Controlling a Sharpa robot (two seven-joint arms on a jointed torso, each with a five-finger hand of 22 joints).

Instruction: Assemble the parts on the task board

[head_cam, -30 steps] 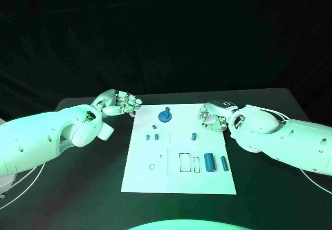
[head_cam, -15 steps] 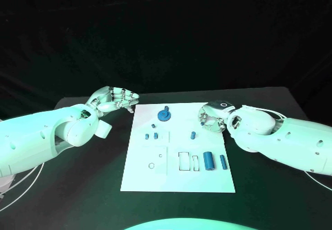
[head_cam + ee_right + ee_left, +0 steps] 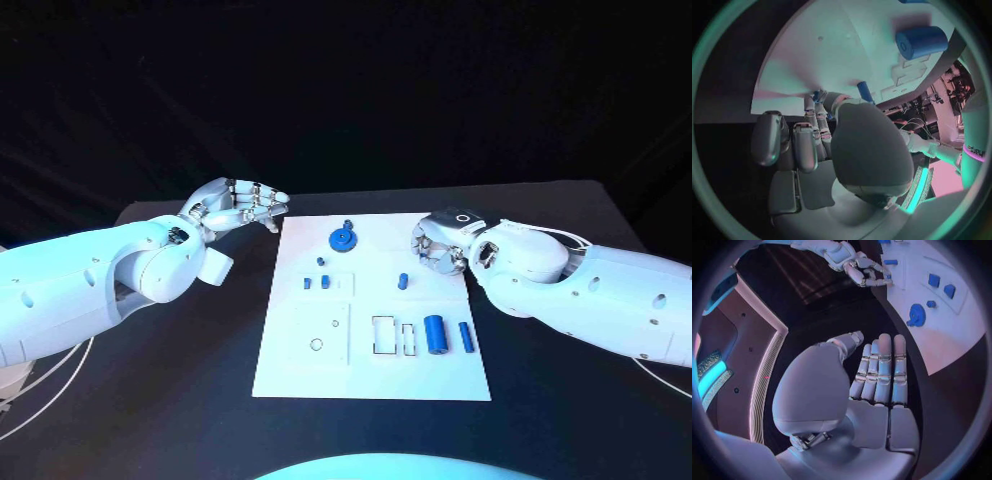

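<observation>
The white task board (image 3: 296,360) lies mid-table. On it are a round blue part (image 3: 343,238), small pegs (image 3: 326,281) (image 3: 404,281), a thick blue cylinder (image 3: 434,335) and a slimmer one (image 3: 466,335). My left hand (image 3: 238,205) hovers off the board's far left corner, its fingers (image 3: 879,370) partly curled and holding nothing. My right hand (image 3: 444,245) sits curled at the board's far right edge. Its thumb and fingertips pinch what looks like a small blue part (image 3: 819,94), close to the standing peg (image 3: 866,92). The thick cylinder (image 3: 922,42) lies nearer to me.
The black table (image 3: 577,400) surrounds the board. The board has rectangular cut-outs (image 3: 384,335) and a small oval hole (image 3: 316,346) at its near half. Both forearms lie along the board's sides.
My left hand has drawn slightly away from the board's corner and its fingers have stayed partly curled. The right hand and the parts have stayed put.
</observation>
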